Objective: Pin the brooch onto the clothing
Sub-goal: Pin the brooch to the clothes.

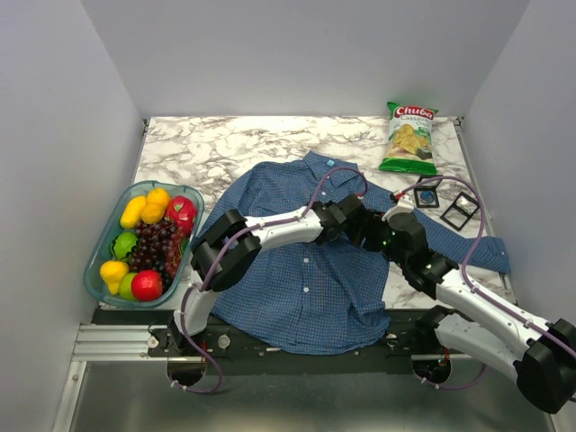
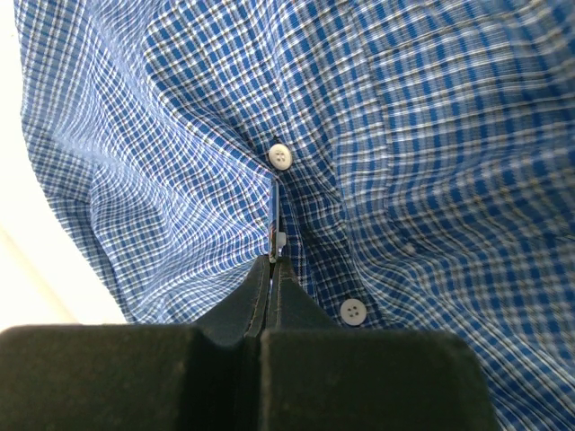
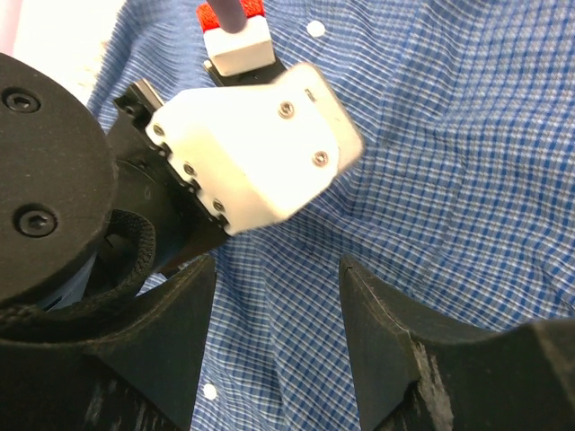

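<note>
The blue checked shirt (image 1: 297, 279) lies spread on the marble table (image 1: 198, 148). My left gripper (image 2: 272, 262) is shut, holding the thin brooch edge-on over the shirt (image 2: 431, 135) at the button placket, between two white buttons (image 2: 280, 156). A thin shiny edge shows at its tips. In the top view it sits mid-shirt (image 1: 360, 225). My right gripper (image 3: 274, 265) is open and empty just above the shirt (image 3: 449, 135), close beside the left gripper's white body (image 3: 252, 153). Two small black square pieces (image 1: 426, 196) lie on the marble right of the collar.
A clear tray of plastic fruit (image 1: 101, 243) stands at the left edge. A green chips bag (image 1: 409, 137) lies at the back right. The second black square piece (image 1: 461, 209) is beside the right sleeve (image 1: 468, 247). Grey walls enclose the table.
</note>
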`<action>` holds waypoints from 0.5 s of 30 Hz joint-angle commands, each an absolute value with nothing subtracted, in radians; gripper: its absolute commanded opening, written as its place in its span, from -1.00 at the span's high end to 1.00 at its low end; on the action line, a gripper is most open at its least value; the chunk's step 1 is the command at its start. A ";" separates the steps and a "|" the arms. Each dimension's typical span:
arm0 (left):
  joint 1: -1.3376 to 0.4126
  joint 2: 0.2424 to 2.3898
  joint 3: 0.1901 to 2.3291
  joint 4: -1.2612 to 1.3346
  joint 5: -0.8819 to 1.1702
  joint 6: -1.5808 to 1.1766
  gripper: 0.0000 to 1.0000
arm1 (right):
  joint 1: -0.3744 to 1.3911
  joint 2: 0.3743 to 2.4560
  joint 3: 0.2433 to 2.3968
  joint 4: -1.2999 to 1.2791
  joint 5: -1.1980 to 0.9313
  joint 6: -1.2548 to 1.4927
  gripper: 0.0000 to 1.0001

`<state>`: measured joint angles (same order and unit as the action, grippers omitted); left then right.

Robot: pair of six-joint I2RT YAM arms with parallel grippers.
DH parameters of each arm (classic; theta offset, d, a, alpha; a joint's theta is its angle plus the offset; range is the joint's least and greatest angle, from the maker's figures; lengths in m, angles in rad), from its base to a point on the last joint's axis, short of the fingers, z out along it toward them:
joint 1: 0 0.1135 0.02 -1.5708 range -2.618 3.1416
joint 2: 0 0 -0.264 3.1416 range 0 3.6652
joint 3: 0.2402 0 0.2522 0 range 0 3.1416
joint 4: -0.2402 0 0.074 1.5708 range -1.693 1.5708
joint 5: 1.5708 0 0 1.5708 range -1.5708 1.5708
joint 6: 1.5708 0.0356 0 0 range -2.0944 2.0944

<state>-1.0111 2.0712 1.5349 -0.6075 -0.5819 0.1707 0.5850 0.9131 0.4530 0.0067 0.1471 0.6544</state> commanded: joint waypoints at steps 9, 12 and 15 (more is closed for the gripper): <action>-1.143 1.924 1.531 -0.537 -0.399 0.094 1.00 | 0.577 0.937 0.474 0.041 0.210 0.667 -0.31; -1.126 1.904 1.529 -0.529 -0.362 0.074 1.00 | 0.577 0.940 0.472 0.038 0.213 0.666 -0.31; -1.112 1.882 1.528 -0.525 -0.322 0.060 1.00 | 0.577 0.936 0.474 0.034 0.221 0.664 -0.31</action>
